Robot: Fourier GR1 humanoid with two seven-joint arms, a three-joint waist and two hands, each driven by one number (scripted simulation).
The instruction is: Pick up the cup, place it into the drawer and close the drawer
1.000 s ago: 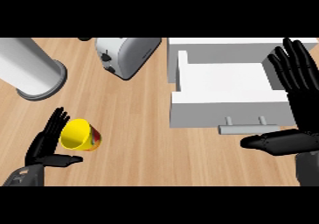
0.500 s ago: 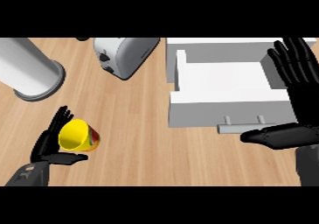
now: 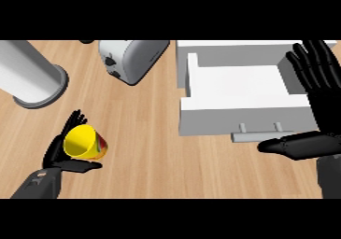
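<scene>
A yellow cup [image 3: 83,142] with a red patch on its side stands upright on the wooden counter at the lower left. My left hand [image 3: 62,156] is open around it: the fingers [image 3: 72,122] stretch past its rim and the thumb lies under its near side. The white drawer [image 3: 200,114] stands open at the upper right, its inside bare, its handle [image 3: 259,133] on the near front. My right hand [image 3: 323,100] is open along the drawer's right wall, fingers straight and pointing away, thumb stretched left near the handle.
A silver toaster [image 3: 131,58] stands at the top middle, left of the drawer. A tall grey cylinder [image 3: 28,74] rises at the upper left. Bare wooden counter [image 3: 159,149] lies between the cup and the drawer.
My left hand has closed in on the cup, fingers still straight and open beside it. My right hand has stayed in place beside the drawer.
</scene>
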